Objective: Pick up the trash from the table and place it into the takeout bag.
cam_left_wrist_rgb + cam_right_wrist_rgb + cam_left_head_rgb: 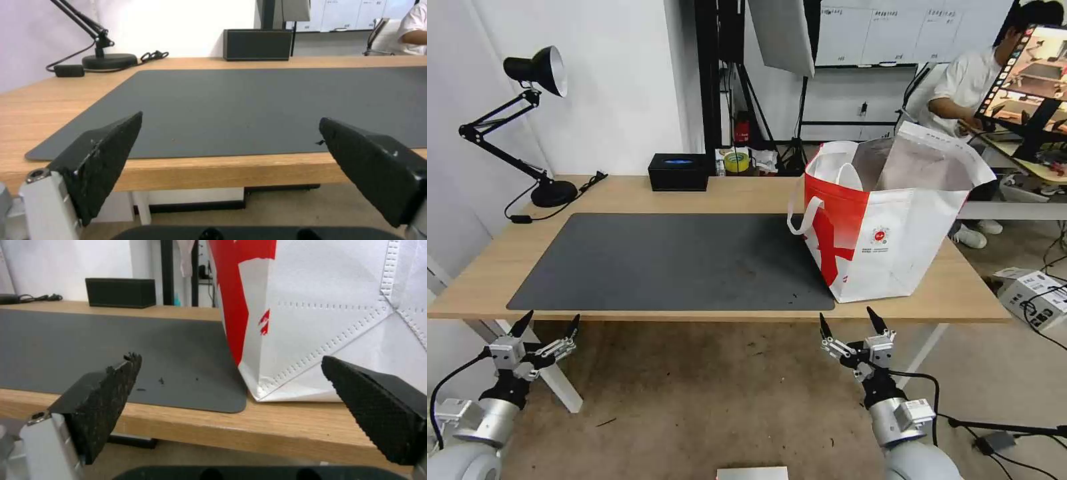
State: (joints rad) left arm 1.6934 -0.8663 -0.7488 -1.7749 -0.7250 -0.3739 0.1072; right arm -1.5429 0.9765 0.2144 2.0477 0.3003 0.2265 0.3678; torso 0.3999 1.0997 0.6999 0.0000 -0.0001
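With both arms parked low in front of the near edge, nothing held. Table: light wood top, dark grey mat across the middle. Takeout bag upright on the right end, near corner over the mat edge, mouth open, foil lining showing. Black tissue box and desk lamp along the back. Left gripper fingers spread wide, empty. Right gripper same, just below the bag.
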